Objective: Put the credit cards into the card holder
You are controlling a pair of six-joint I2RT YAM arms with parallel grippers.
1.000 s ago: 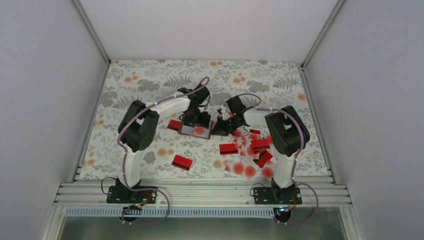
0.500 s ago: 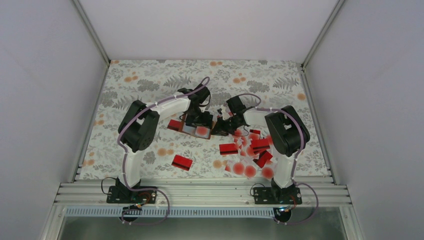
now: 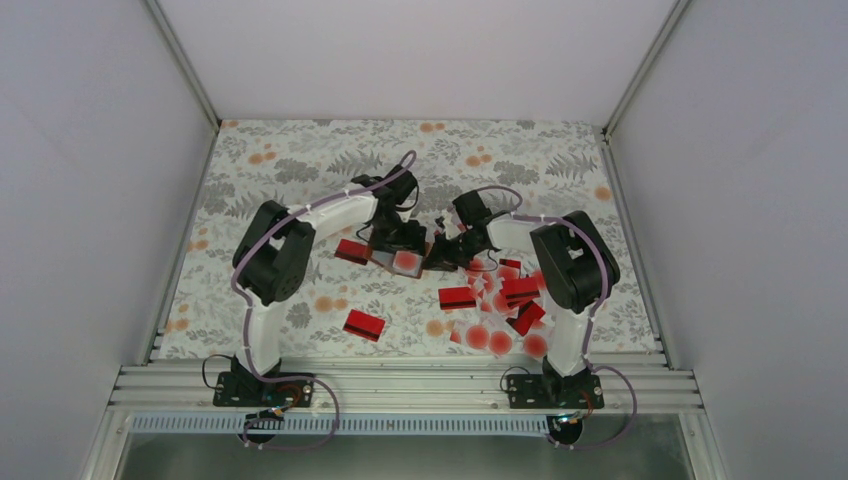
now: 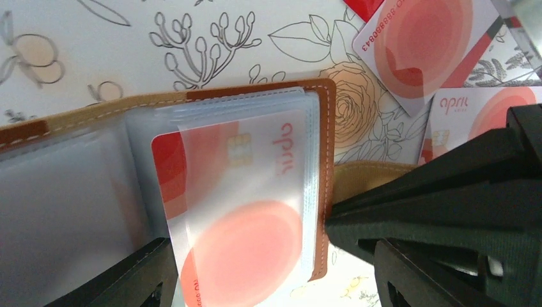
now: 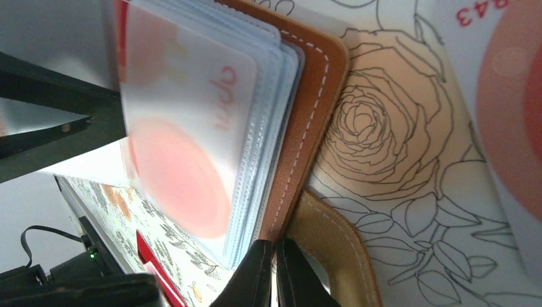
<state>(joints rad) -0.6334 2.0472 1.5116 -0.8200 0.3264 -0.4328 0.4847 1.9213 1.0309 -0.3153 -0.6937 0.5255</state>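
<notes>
The floral cloth (image 3: 300, 160) covers the middle of the overhead view. The left arm (image 3: 300, 225) and right arm (image 3: 570, 262) bend inward to meet near its middle. There the card holder (image 3: 404, 262) lies spread flat, with the left gripper (image 3: 393, 240) over it and the right gripper (image 3: 447, 254) just beside its right edge. From above, neither gripper's spread can be read. Loose credit cards (image 3: 505, 298) lie scattered by the right arm. A lone red card (image 3: 364, 324) sits apart toward the near edge, and a second red card (image 3: 351, 250) lies just left of the holder.

The wrist views add the detail. On the left, the fingers (image 4: 134, 281) stand spread wide, one on either side of a clear sleeve that holds a dotted card (image 4: 246, 217). On the right, the fingers (image 5: 265, 275) are pressed together, tips at the holder's brown edge beside a tan strap (image 5: 339, 249) — possibly pinning it, though the contact is hidden.
</notes>
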